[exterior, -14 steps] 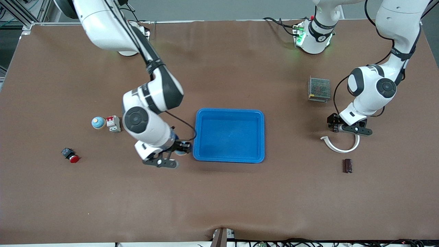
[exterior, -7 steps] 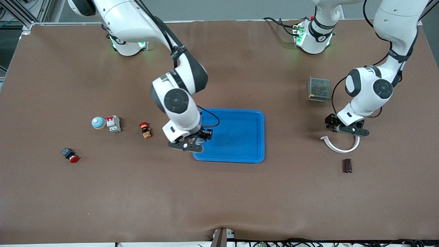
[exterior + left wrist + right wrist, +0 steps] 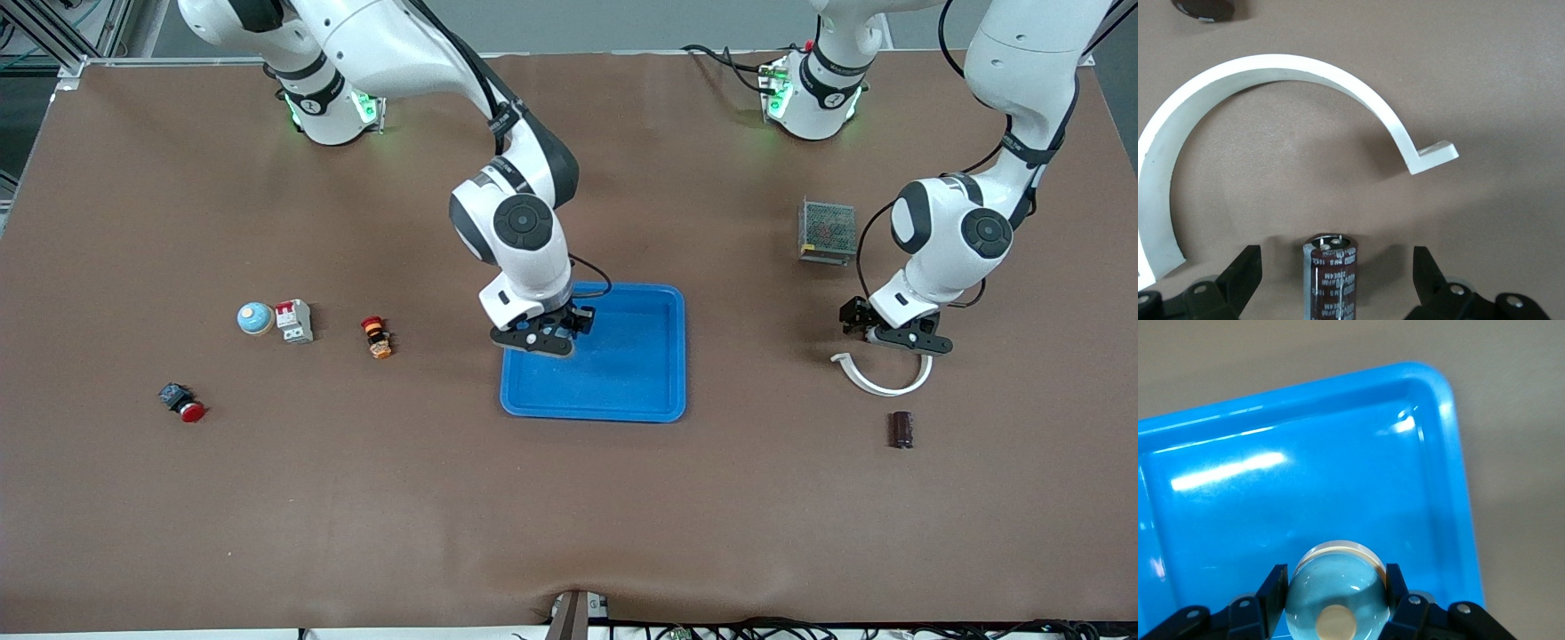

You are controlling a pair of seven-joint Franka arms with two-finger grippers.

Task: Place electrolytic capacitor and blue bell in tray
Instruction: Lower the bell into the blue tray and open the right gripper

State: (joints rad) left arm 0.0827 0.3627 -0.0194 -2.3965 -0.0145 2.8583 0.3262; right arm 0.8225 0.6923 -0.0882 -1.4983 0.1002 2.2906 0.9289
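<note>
1. My right gripper (image 3: 1336, 600) hangs over the blue tray (image 3: 678, 356), at the corner toward the right arm's end, its jaws clamped on the blue bell (image 3: 1336, 593).
2. I judge the release is the step in hand: I would lower the blue bell close to the tray floor, well inside the rim, then open, so the dome does not roll or bounce out.
3. My left gripper (image 3: 1338, 287) sits low by the white curved clip (image 3: 1271, 73), jaws apart around an electrolytic capacitor (image 3: 1331, 277) lying on its side, not touching it.
4. A second dark capacitor (image 3: 901, 428) stands on the worktop (image 3: 569, 516), nearer the front camera.
5. The tray's floor shows bare; nothing rests in it yet.
</note>
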